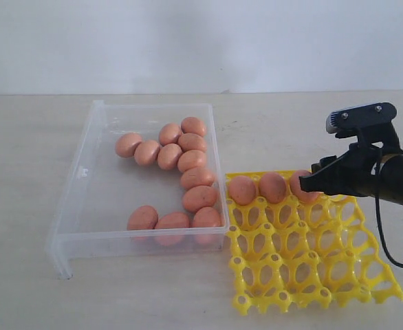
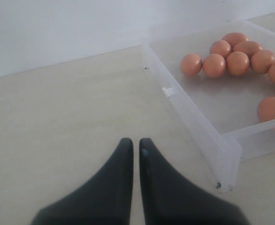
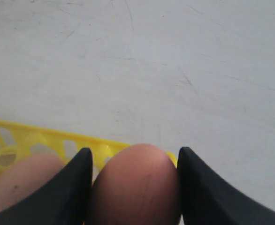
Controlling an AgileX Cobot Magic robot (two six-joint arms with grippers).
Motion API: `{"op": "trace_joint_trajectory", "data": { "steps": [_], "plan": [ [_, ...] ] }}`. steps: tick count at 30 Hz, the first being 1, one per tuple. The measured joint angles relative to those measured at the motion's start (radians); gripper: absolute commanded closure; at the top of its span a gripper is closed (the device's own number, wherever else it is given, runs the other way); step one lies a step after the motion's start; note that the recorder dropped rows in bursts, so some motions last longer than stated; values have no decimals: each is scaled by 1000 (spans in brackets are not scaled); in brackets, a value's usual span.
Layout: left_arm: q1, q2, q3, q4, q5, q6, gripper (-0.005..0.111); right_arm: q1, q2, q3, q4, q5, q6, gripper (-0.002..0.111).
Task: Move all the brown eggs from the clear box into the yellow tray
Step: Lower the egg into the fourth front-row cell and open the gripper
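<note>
Your right gripper (image 3: pixel 135 151) clamps a brown egg (image 3: pixel 135 187) over the yellow tray's (image 1: pixel 284 260) back row; release off-centre and it rolls off.

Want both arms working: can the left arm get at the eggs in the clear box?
Probably yes: the clear box is open-topped, and nothing stands between the left gripper and its brown eggs.

A smooth, pale beige tabletop (image 1: pixel 23 172) with faint scuff marks meets a plain white wall (image 1: pixel 201 41) under soft, even light.

Most brown eggs (image 1: pixel 192 160) in clear box (image 1: pixel 84 172), three at yellow tray (image 1: pixel 311 275)
</note>
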Motion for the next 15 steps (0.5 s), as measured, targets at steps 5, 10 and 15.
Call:
{"op": "trace_joint_trajectory", "data": {
  "steps": [5,10,15],
  "plan": [
    [0,0,0,0,0,0,103,0,2,0,0,-6,0,108],
    [0,0,0,0,0,0,103,0,2,0,0,-6,0,103],
    [0,0,0,0,0,0,103,0,2,0,-15,-6,0,75]
  ]
}}
